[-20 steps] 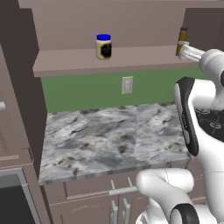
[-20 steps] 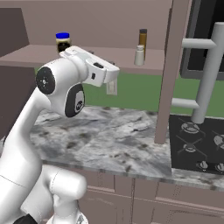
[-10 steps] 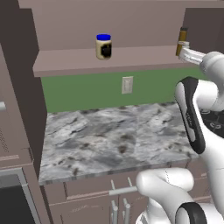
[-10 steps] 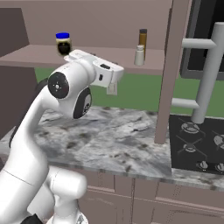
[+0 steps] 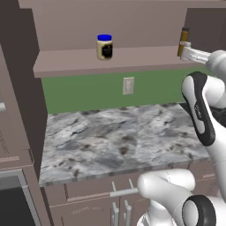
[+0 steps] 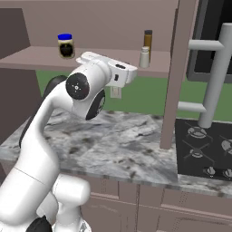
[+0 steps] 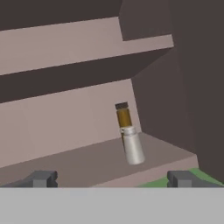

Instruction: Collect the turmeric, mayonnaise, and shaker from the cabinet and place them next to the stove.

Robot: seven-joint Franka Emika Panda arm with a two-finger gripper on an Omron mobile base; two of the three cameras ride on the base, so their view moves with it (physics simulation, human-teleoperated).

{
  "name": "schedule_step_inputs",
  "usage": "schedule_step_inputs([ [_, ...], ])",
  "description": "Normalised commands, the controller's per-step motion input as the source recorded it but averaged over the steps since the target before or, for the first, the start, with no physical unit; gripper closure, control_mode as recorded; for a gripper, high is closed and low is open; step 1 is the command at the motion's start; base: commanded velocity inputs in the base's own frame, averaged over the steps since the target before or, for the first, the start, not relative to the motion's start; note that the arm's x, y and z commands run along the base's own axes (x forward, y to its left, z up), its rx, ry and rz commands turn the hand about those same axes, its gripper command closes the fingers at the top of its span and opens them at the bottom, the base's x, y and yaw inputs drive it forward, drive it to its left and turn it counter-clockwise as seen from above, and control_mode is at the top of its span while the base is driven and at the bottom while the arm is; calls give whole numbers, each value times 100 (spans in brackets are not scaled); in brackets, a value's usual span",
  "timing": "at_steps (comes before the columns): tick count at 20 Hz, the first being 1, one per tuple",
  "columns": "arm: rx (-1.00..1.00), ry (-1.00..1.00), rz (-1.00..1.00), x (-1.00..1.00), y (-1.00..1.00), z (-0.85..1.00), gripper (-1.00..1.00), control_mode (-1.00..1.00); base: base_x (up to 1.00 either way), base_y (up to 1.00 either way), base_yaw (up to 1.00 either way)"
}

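The turmeric (image 7: pixel 123 119), a tall slim amber bottle with a dark brown cap, stands upright on the cabinet (image 6: pixel 41 56) shelf, at centre in the hand view and top centre-right in the right base view; the shaker (image 7: pixel 132 146), small, pale grey-white with a narrower top, stands upright just in front of it, overlapping its base; the mayonnaise (image 6: pixel 66 45), a squat cream jar with blue lid and dark label, stands upright well apart, upper left; the stove (image 6: pixel 206 149), flat black with grey burners, lies at lower right.
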Motion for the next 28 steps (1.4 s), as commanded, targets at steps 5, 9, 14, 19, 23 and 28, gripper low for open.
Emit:
schedule_step_inputs([
  [5, -3, 12, -2, 23, -32, 0, -100, -100, 0, 0, 0],
  [9, -1, 7, -3, 17, -15, 0, -100, -100, 0, 0, 0],
  [14, 0, 0, 0, 0, -1, 0, -100, -100, 0, 0, 0],
  [19, 0, 0, 0, 1, 2, 0, -100, -100, 0, 0, 0],
  [23, 0, 0, 0, 1, 4, 0, -100, -100, 0, 0, 0],
  [28, -3, 1, 0, 11, 1, -3, -100, -100, 0, 0, 0],
])
